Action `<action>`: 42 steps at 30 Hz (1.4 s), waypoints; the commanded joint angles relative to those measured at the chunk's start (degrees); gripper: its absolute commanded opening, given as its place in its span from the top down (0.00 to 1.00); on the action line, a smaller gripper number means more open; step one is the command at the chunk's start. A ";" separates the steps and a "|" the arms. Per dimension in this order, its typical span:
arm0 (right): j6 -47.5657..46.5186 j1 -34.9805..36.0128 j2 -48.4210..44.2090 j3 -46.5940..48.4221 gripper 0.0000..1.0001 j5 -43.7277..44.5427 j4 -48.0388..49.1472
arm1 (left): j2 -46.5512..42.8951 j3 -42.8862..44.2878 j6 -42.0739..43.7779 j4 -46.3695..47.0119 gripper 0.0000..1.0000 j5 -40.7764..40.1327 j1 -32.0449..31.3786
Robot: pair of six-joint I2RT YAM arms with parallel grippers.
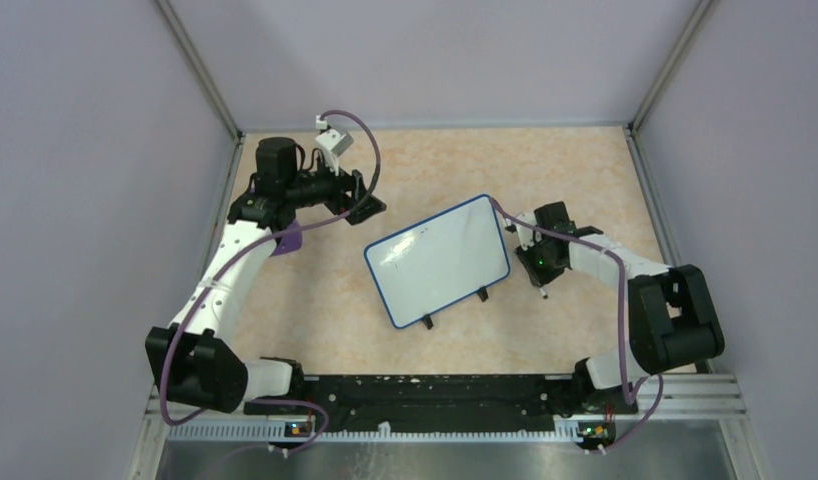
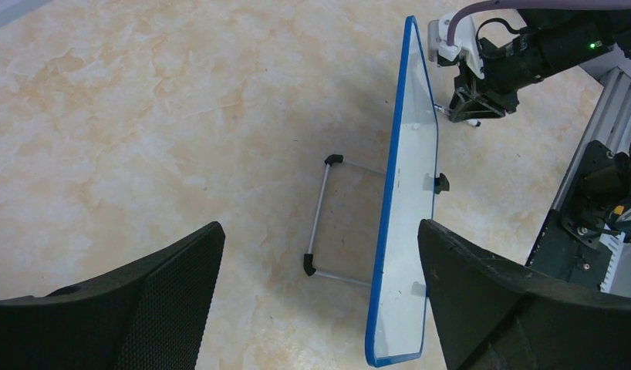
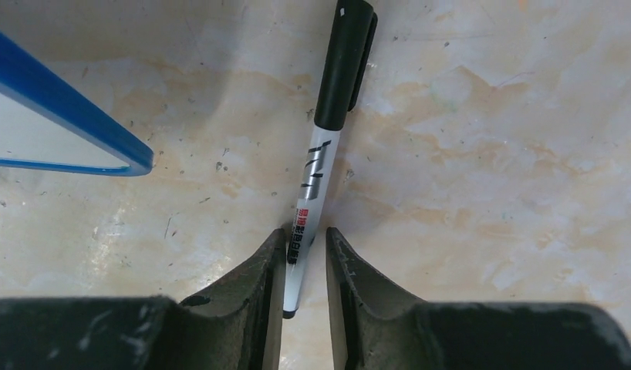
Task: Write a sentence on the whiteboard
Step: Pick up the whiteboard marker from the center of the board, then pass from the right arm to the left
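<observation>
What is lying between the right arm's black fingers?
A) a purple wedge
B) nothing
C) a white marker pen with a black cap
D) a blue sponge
C: the right wrist view shows the white marker pen with a black cap lying on the beige table, its barrel between those fingers.

The whiteboard (image 1: pixel 437 258) stands at the middle of the table (image 1: pixel 435 160). It rests on two feet (image 1: pixel 482 294) along its 5 o'clock edge, and a wire stand (image 2: pixel 320 217) lies on the table behind it. The left gripper (image 1: pixel 368 207) hangs at the board's 10 o'clock, apart from it. A wedge-shaped piece (image 1: pixel 290 238) sits under the left arm at the board's 9 o'clock. The right gripper (image 1: pixel 540 275) is just beside the board's 3 o'clock edge. Beneath it a marker pen (image 3: pixel 328 146) lies on the table. In the wrist view its tail is between the fingers (image 3: pixel 258 285), its cap points to 12 o'clock, and the board's corner is near its 9 o'clock.
</observation>
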 commanded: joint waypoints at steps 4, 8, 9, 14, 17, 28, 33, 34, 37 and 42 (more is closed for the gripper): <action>0.18 -0.26 1.36 1.79 1.00 1.91 -1.25 | 1.46 4.06 -0.72 -0.96 0.01 0.46 -0.22; -0.87 -1.49 -1.86 4.75 1.00 -0.82 -3.90 | 3.22 7.48 -0.05 -5.06 0.01 0.03 -0.22; -1.01 -1.87 -2.54 5.92 1.00 -1.45 -4.89 | 3.29 7.68 -1.09 -5.07 0.01 -1.18 -0.22; -3.61 -4.79 -5.61 15.48 1.00 -7.64 -11.53 | 3.39 11.21 -4.20 -6.88 0.01 -6.28 -0.22; -5.24 -5.31 -7.45 21.74 1.00 -11.61 -15.30 | 3.03 14.15 -4.23 -7.75 0.01 -7.00 -0.22; -13.24 -3.49 -4.27 44.41 1.00 -37.77 -38.37 | 4.40 21.21 12.75 -17.14 0.01 15.52 -1.65; -16.97 3.01 -3.45 46.61 1.00 -45.46 -44.93 | 2.47 19.93 22.07 -19.41 0.01 14.39 -10.55; -17.48 5.04 -3.32 46.58 1.00 -45.88 -45.97 | 1.64 19.31 23.57 -19.57 0.01 12.20 -13.61; -18.00 10.97 -3.42 45.42 1.00 -46.13 -47.40 | 2.12 20.31 30.62 -23.08 0.01 9.20 -20.16; -17.26 15.36 -3.87 43.28 1.00 -47.84 -47.09 | 4.11 23.14 43.43 -33.46 0.02 4.55 -27.52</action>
